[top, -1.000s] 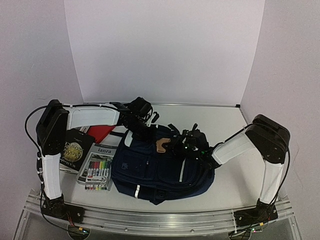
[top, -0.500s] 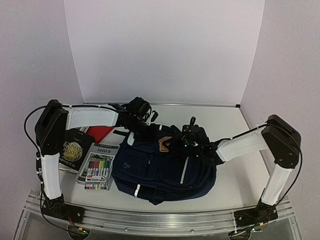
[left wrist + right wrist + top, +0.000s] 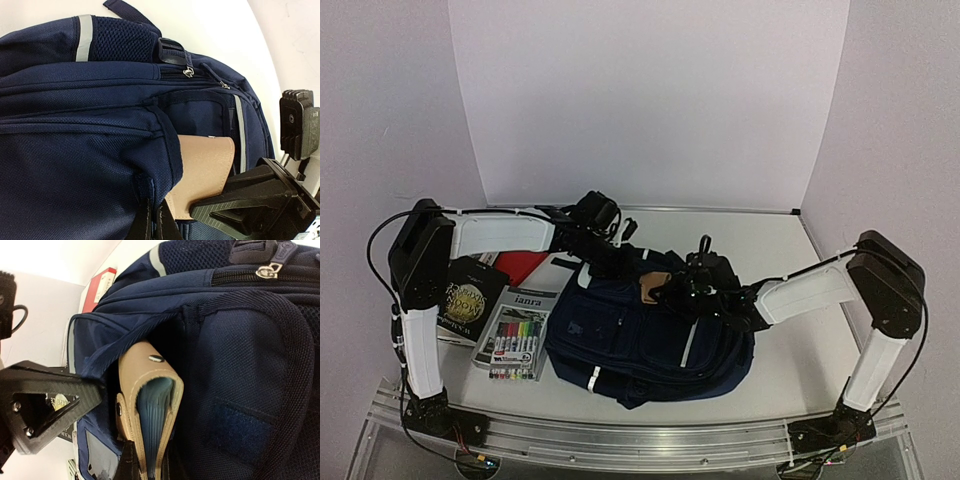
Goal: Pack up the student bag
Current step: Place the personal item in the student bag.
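We've got the right end effector (image 3: 145, 466) pinched shut on the tan case (image 3: 150, 405), its long axis pointing straight ahead into a pocket (image 3: 170, 325) of the student bag (image 3: 620, 345) lying on the counter (image 3: 790, 262) below. Left end effector (image 3: 154, 226) is clamped on the pocket lip alongside, so right's nearer for pushing.

A tan wallet (image 3: 150, 405) is seen tucked partway into a pocket of the student bag (image 3: 240, 365), pinched at its lower end by the right gripper (image 3: 147, 467). The pocket's edge is touched by the left gripper (image 3: 92, 390).
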`<state>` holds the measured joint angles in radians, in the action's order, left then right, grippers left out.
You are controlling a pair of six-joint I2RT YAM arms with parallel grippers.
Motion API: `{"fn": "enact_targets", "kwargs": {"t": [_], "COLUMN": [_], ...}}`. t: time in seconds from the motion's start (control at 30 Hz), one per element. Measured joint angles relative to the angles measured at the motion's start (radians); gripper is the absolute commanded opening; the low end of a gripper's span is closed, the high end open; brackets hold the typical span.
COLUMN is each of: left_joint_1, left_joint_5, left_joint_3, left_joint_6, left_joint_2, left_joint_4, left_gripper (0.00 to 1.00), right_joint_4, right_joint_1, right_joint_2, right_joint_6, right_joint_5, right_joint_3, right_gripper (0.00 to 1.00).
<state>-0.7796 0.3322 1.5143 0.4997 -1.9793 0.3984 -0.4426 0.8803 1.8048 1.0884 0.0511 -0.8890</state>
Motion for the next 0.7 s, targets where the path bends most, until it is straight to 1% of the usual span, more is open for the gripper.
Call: {"fn": "enact_targets", "kwargs": {"t": [0.3, 0.57, 0.7], "left_joint_1": [0.040, 0.052, 0.053], "left_joint_5": [0.029, 0.030, 0.045], "left_joint_3": [0.000, 0.004, 0.004], "left_joint_6": [-0.027, -0.064, -0.083], "left_joint_2": [-0.003, -0.013, -0.013], "left_joint_4": [0.024, 0.043, 0.042], "left_gripper": [0.00, 0.00, 0.00], "right_joint_4": [-0.051, -0.166, -0.251], "right_joint_1": [-0.008, -0.029, -0.047], "right_joint_2": [0.116, 0.167, 0.167], "right_joint_6": [0.006, 0.066, 0.086], "right_joint_5": [0.029, 0.109, 0.165], "right_joint_3": [-0.087, -0.084, -0.044], "right_gripper": [0.00, 0.00, 0.00]}}
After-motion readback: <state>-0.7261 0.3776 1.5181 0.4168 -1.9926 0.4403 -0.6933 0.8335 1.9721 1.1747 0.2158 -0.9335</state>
